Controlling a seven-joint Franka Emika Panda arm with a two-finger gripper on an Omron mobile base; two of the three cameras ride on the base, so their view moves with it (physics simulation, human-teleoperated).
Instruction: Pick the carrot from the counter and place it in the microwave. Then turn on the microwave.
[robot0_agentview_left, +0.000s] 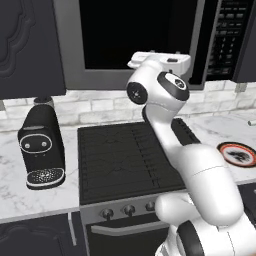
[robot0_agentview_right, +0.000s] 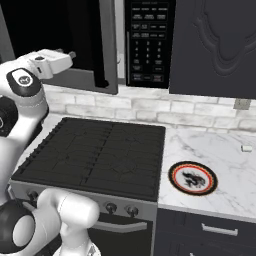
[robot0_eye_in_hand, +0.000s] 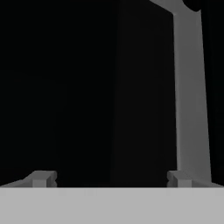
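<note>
Grey and small, my two fingertips (robot0_eye_in_hand: 41, 178) are rising at the bottom corners of the hand view, standing as far apart as they go. My gripper (robot0_eye_in_hand: 110, 179) is gaping wide, gripping nothing and touching nothing. Ahead of it the black window of the microwave door is spreading out, and a pale grey upright strip (robot0_eye_in_hand: 190, 96) is running up just above my right-hand tip. I cannot tell from here where the carrot is lying.

In the left base view my white arm (robot0_agentview_left: 200, 175) is climbing from the lower right and bending over the black stovetop (robot0_agentview_left: 125, 160). Its wrist is reaching up in front of the lower edge of the microwave (robot0_agentview_left: 125, 80). A black coffee machine (robot0_agentview_left: 42, 147) is sitting on the white marble counter (robot0_agentview_left: 30, 192) to the left of the stovetop. A red-rimmed plate (robot0_agentview_left: 237, 154) is lying on the counter to the right.

In the right base view my wrist is pointing toward the dark window of the microwave door, level with its lower edge. The microwave door (robot0_agentview_right: 107, 50) is standing slightly ajar, its front face showing, just beside the black button panel (robot0_agentview_right: 147, 45). The plate is resting on the counter right of the stovetop, well apart from my gripper.
</note>
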